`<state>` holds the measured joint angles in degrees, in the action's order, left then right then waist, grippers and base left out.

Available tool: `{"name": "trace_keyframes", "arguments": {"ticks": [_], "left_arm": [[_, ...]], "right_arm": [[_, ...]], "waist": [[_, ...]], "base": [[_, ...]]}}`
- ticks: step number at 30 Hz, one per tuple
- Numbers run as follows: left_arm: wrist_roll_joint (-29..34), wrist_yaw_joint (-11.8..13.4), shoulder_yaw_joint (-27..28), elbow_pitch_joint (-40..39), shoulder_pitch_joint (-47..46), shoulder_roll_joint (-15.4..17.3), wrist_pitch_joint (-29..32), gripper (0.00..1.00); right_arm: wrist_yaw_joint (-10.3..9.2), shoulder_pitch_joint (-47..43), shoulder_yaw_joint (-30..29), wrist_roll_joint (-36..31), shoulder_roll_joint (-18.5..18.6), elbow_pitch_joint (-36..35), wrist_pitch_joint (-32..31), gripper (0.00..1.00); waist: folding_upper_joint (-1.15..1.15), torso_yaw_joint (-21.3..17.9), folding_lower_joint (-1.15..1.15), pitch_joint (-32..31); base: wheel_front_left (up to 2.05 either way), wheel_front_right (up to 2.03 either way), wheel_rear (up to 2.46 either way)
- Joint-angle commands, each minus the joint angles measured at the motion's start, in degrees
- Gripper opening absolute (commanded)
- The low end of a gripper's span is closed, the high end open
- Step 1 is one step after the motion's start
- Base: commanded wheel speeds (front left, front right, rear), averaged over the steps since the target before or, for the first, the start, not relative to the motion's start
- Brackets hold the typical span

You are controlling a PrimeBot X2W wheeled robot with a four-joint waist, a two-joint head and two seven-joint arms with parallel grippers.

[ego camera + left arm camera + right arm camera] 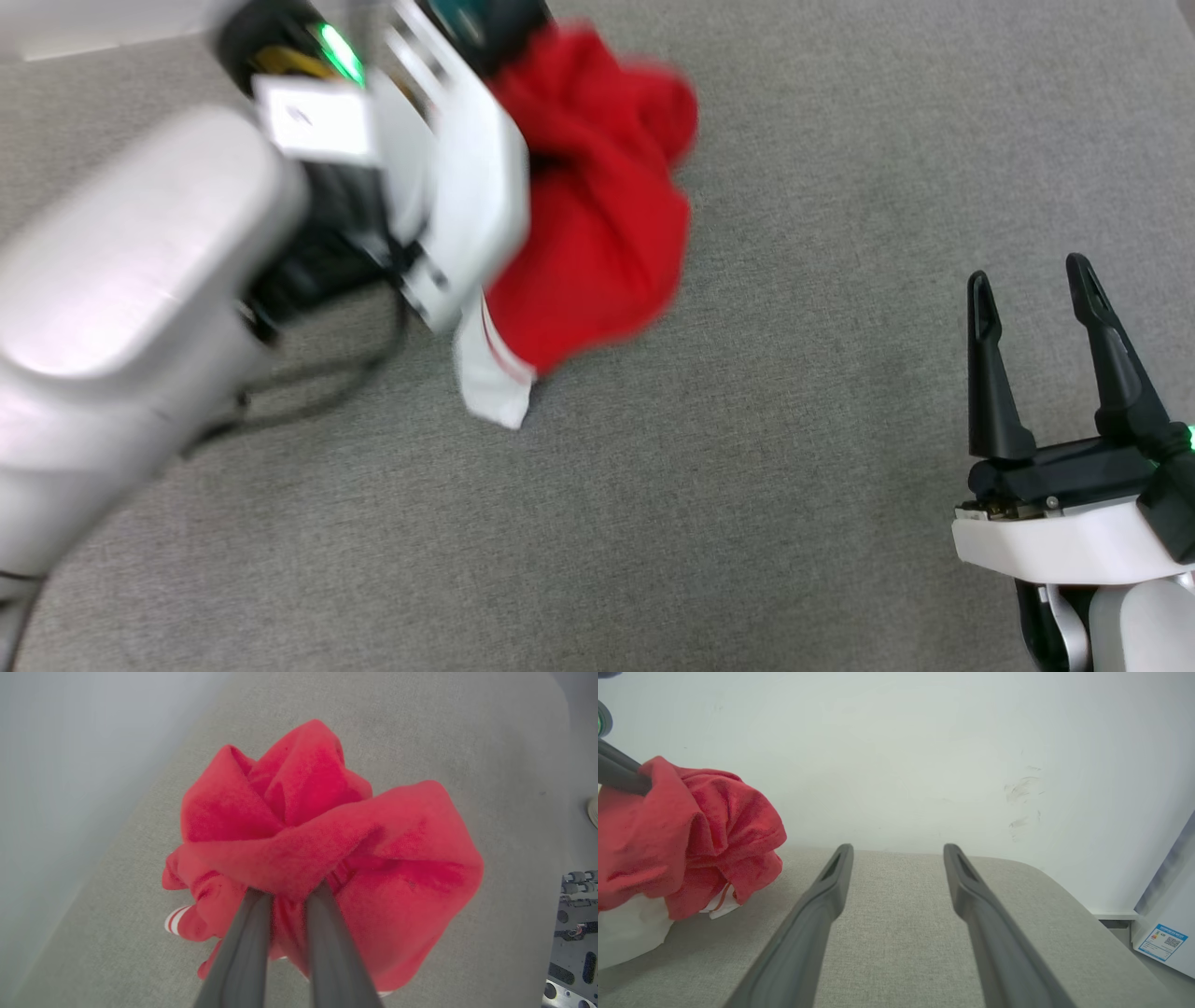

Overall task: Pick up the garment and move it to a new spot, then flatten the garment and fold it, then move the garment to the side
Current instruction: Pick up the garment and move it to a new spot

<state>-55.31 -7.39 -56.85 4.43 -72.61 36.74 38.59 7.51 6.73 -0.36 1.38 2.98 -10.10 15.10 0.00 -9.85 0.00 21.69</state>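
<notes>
Left wrist view: left jaws pinch the bunched garment, their tips buried in folds; right jaws spread.

The garment is being shown as soft, matt red cloth with a slightly napped face, and its cuff as smoother white cloth. The surface beneath is being shown as coarse, matt grey woven fabric. The right gripper is being seen in dark matt plastic, the left forearm in a glossy pale shell, and the far wall as smooth, matt and scuffed.
</notes>
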Motion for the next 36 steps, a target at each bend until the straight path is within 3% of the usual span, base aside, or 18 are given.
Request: {"name": "trace_keyframes", "arguments": {"ticks": [1, 8, 15, 16, 17, 21, 24, 31, 36], "left_arm": [[-0.5, 0.0, -2.0, 0.4, 1.4, -0.8, -0.9, 0.00], [-2.0, 0.0, -14.0, 5.3, 6.8, -4.7, -4.1, 0.00], [-1.4, 0.0, -16.5, 8.3, 10.9, -7.4, -7.1, 0.00], [-1.1, 0.0, -16.5, 8.7, 10.6, -7.8, -8.9, 0.79], [-0.8, 0.0, -16.5, 9.4, 10.0, -8.0, -11.0, 1.00], [2.5, 0.1, -14.3, 12.7, 7.8, -8.5, -23.4, 1.00], [5.5, 2.3, -11.9, 15.0, 8.7, -9.1, -32.7, 1.00], [10.9, 13.3, -6.9, 16.5, 13.0, -7.4, -49.7, 1.00], [13.7, 22.5, -2.0, 14.0, 19.1, -4.2, -53.6, 1.00]], "right_arm": [[-0.04, 1.0, 0.2, 0.3, -0.2, 0.2, 0.1, 1.00], [-0.04, 1.7, 0.5, 0.5, -0.2, 1.1, 0.1, 1.00], [-0.04, 0.8, 0.0, 0.5, -0.2, 1.8, 0.1, 1.00], [-0.04, 0.4, -0.1, 0.3, -0.2, 1.9, 0.1, 1.00], [-0.04, 0.2, 0.1, 0.1, -0.2, 2.1, 0.1, 1.00], [-0.04, -1.2, 0.3, -0.3, -0.2, 2.7, 0.1, 1.00], [-0.04, -2.4, 0.3, -0.7, -0.2, 3.1, 0.1, 1.00], [-0.04, -4.8, -0.1, -1.6, -0.2, 3.6, 0.1, 1.00], [-0.04, -5.9, -0.6, -1.4, -0.1, 4.0, 0.1, 1.00]], "waist": [[0.00, -0.5, 0.00, 0.8], [0.00, -1.3, 0.00, 2.2], [0.00, -1.2, 0.00, 1.2], [0.00, -1.0, 0.00, 0.7], [0.00, -0.8, 0.00, 0.0], [0.00, 0.1, 0.00, -3.3], [0.00, 1.1, 0.00, -6.0], [0.00, 3.8, 0.00, -10.8], [0.00, 5.6, 0.00, -12.6]], "base": [[0.00, 0.00, 0.00], [0.00, 0.00, 0.00], [0.00, 0.00, 0.00], [0.00, 0.00, 0.00], [0.00, 0.00, 0.00], [0.00, 0.00, 0.00], [0.00, 0.00, 0.00], [0.00, 0.00, 0.00], [0.00, 0.00, 0.00]]}}
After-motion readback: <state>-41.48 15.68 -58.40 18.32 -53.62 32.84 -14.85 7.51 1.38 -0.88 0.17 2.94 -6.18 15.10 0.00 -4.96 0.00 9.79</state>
